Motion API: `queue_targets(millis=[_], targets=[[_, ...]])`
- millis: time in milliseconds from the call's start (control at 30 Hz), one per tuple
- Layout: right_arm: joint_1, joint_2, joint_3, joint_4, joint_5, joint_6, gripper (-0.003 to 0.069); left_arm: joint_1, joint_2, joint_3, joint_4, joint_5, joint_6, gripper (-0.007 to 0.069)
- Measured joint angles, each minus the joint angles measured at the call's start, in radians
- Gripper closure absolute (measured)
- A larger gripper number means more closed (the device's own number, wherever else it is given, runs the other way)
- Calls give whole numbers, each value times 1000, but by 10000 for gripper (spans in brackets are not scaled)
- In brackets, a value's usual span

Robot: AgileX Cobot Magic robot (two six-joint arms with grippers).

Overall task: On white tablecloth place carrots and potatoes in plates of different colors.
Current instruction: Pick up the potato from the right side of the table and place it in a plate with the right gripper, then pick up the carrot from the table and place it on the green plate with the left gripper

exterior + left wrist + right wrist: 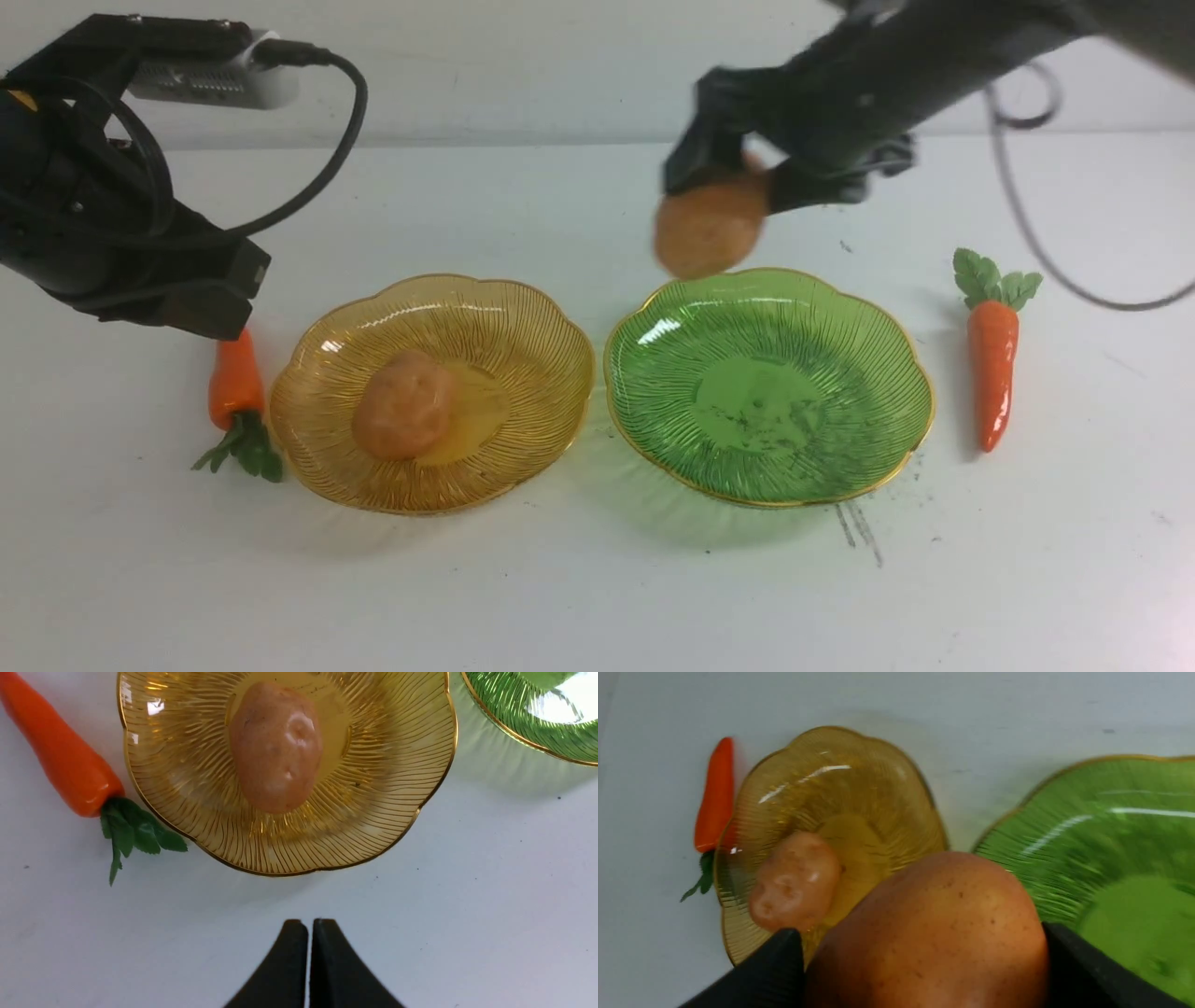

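Observation:
My right gripper (724,191) is shut on a tan-orange potato (709,229), held in the air above the far rim of the green plate (840,457); the wrist view shows the potato (934,933) filling the space between both fingers (1083,970). A second potato (403,403) lies in the amber plate (541,317). The short carrot (233,378) rests left of the amber plate, partly under my left arm. The long carrot (991,355) lies right of the green plate. My left gripper (309,926) is shut and empty, hovering over the white tablecloth (579,579) near the amber plate (411,765).
A black cable (1046,243) trails from the right arm over the cloth behind the long carrot. Dark scuff marks (859,527) streak the cloth just in front of the green plate. The two plates sit almost touching.

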Motion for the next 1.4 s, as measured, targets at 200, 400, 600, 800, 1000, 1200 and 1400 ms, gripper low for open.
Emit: queue_targets(millis=[200,400,600,800,1000,1200,1400], targets=[[145,222,-136,16,-87,-7,82,0,0,0,4,1,-2,628],[201,429,-314,16,-65,32,82,0,0,0,8,8,-3,628],[201,501,-404,15,29,80,35,0,0,0,14,26,-3,628],[201,502,-452,-18,86,82,-28,0,0,0,23,27,-3,628],[199,502,-587,-135,220,78,-15,5,0,0,103,2,-93,628],[164,384,-646,-304,234,56,259,122,64,0,127,-32,-220,628],[94,178,-526,-414,235,49,600,204,180,0,129,-155,-228,627]])
